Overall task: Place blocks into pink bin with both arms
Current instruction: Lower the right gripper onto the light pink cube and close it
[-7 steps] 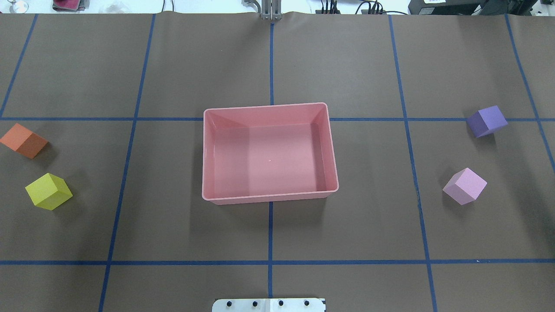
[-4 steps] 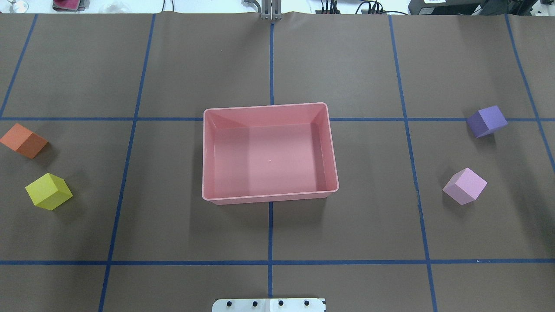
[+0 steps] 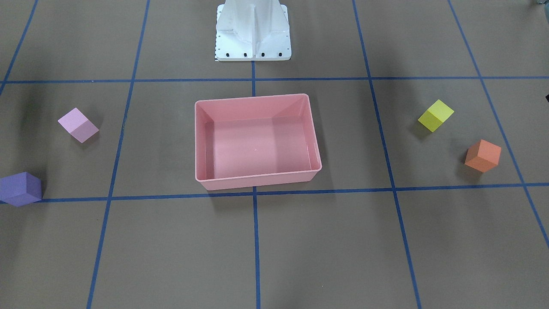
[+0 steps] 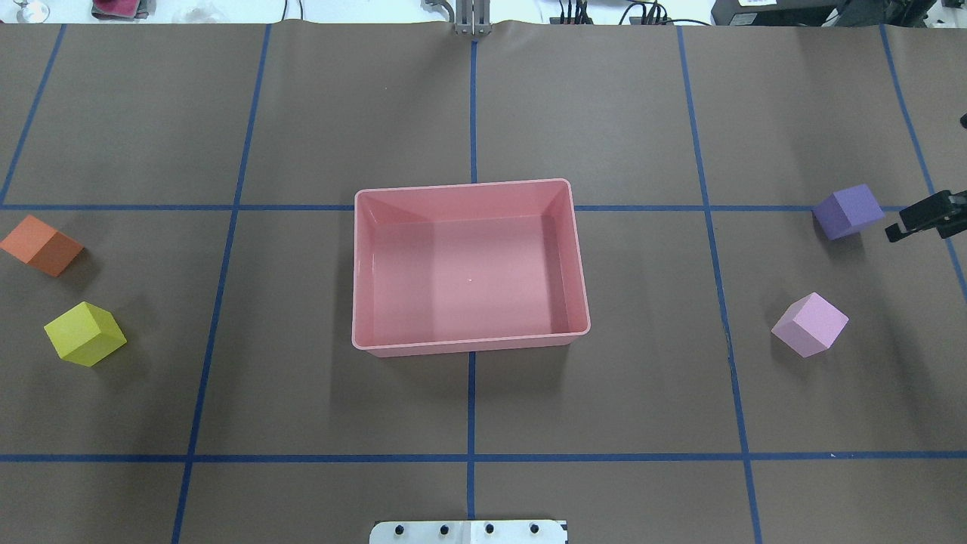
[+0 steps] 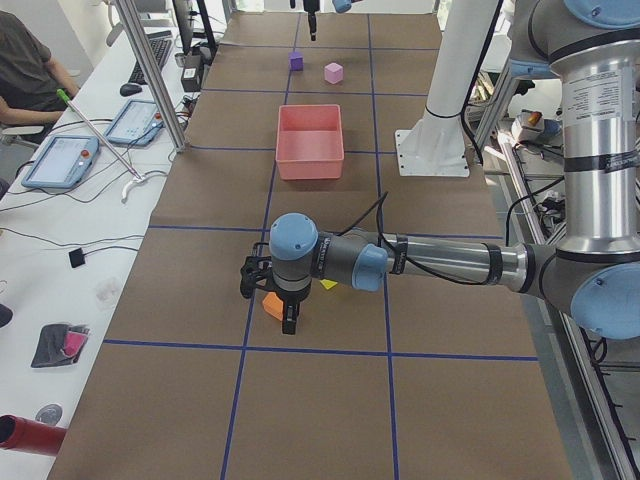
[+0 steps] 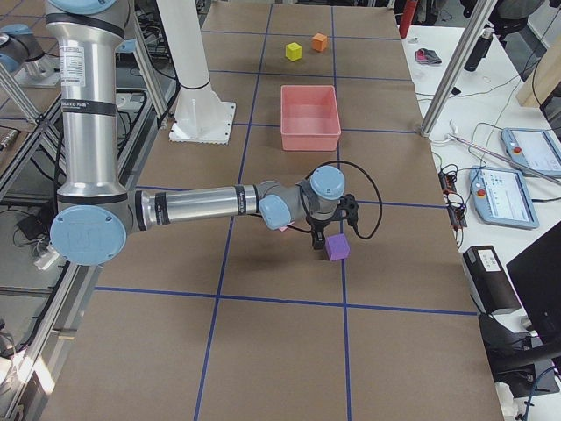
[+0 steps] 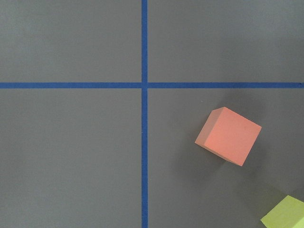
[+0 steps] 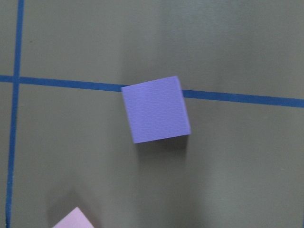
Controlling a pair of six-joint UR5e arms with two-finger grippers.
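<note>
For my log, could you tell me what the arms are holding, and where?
Nothing is held: the orange block, yellow block, purple block and pink block all lie untouched on the table.

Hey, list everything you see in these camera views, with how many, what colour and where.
pink bin: one, salmon pink, table centre, nothing inside
orange block: one, orange, robot's left of the bin
yellow block: one, yellow, robot's left, nearer the robot than the orange
purple block: one, purple, robot's right, on a tape line
light pink block: one, light pink, robot's right, nearer the robot
table: one, brown cover, blue tape grid
pedestal base: one, white, robot's side of the bin
tablets: two, grey-framed, side bench
person: one, dark top, at that bench
left arm: one, grey-silver, by the orange block; jaws unclear
right arm: one, grey-silver, by the purple block; jaws unclear
</note>
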